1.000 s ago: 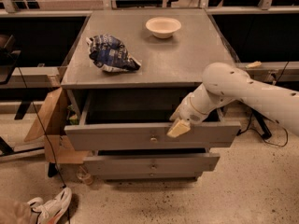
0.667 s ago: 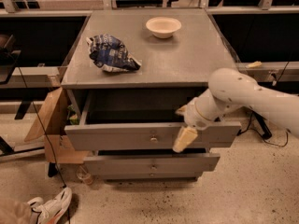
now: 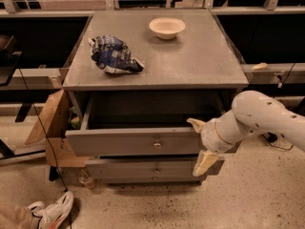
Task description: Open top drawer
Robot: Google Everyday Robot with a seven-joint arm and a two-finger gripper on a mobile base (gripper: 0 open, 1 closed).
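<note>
— While the top drawer (image 3: 128,142) hangs part-way out under the worktop (image 3: 190,66), where's my tool (image 3: 200,143)?
— I have it at the front's right end, fingers (image 3: 205,163) spread wide, one above the panel, one below. The front runs sideways; its knob (image 3: 157,145) lies leftward in view.
— Since a second ago?
— I've slid it rightward and lower; the drawer has come out slightly.
</note>
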